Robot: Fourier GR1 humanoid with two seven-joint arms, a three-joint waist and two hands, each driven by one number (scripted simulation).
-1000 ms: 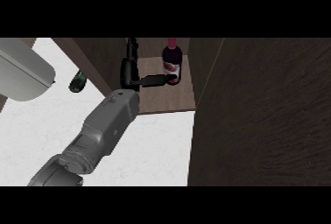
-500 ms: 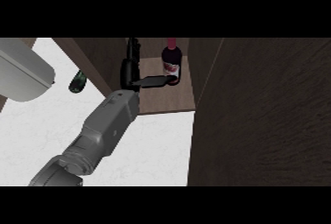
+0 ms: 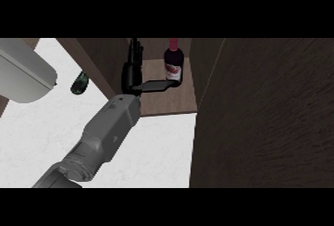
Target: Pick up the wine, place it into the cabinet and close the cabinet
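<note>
One wine bottle (image 3: 173,66) upright in cabinet (image 3: 171,103), neck up

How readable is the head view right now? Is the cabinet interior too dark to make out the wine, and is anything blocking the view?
Head view: the wine stands out, its dark glass and red top set against the lit cabinet shelf; the black hand blends into the shadowed cabinet wall behind it, so its fingers are hard to separate; the dark cabinet door fills the right side; the counter is bright and even, without glare.
</note>
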